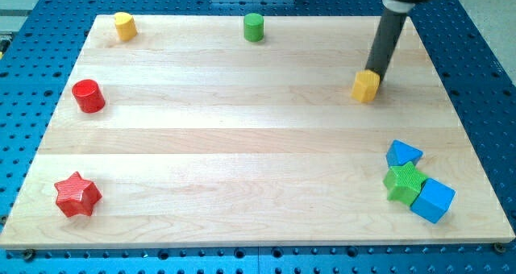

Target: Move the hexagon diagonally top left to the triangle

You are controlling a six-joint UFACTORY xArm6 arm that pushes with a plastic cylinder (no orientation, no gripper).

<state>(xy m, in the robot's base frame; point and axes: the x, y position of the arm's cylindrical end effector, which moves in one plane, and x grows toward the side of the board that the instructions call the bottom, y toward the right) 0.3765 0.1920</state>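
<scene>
A yellow hexagon block (pixel 365 86) lies on the wooden board at the view's upper right. My tip (pixel 373 70) is at the hexagon's top right edge, touching or nearly touching it; the dark rod rises from there to the view's top. A blue triangle block (pixel 403 154) lies at the lower right, below and to the right of the hexagon, well apart from it.
A green star (pixel 404 182) and a blue cube (pixel 433 200) sit tight against the triangle's lower side. A green cylinder (pixel 254 26) and a yellow block (pixel 124 26) lie near the top edge. A red cylinder (pixel 88 96) and a red star (pixel 77 195) lie at the left.
</scene>
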